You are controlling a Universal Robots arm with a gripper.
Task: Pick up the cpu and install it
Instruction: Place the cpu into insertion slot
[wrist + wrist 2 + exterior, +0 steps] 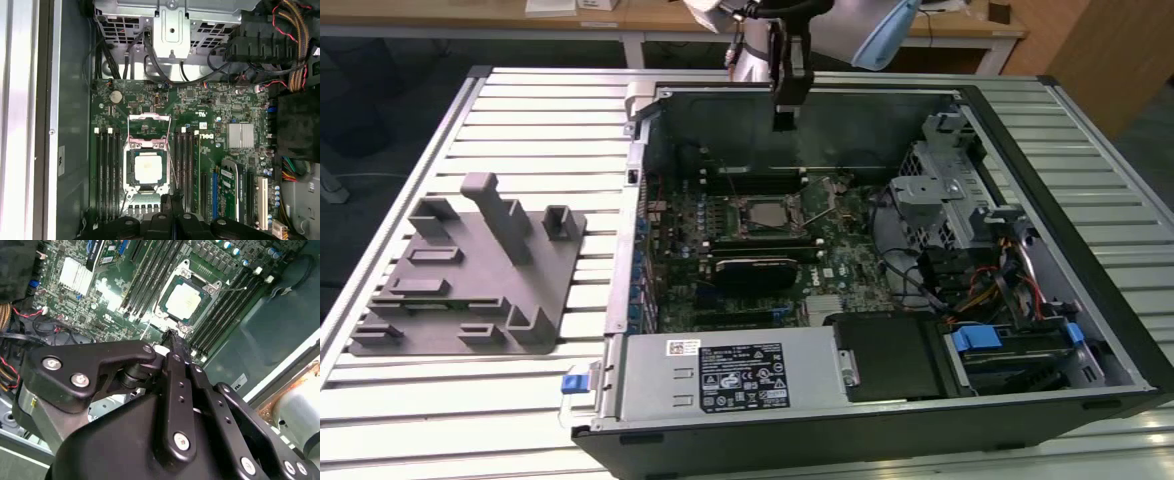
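grey fixture tray (454, 290) on slatted table (520, 130) | open computer case (881, 125) beside it | motherboard (854, 265) inside

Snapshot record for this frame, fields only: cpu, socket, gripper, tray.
cpu: seated in the motherboard socket, metal top up
socket cover frame: flipped open, not over the cpu
gripper: above the case, by its far wall in the exterior view, clear of the cpu
fingers: shut, holding nothing
fixture tray: on the slatted table, at the exterior view's left of the case
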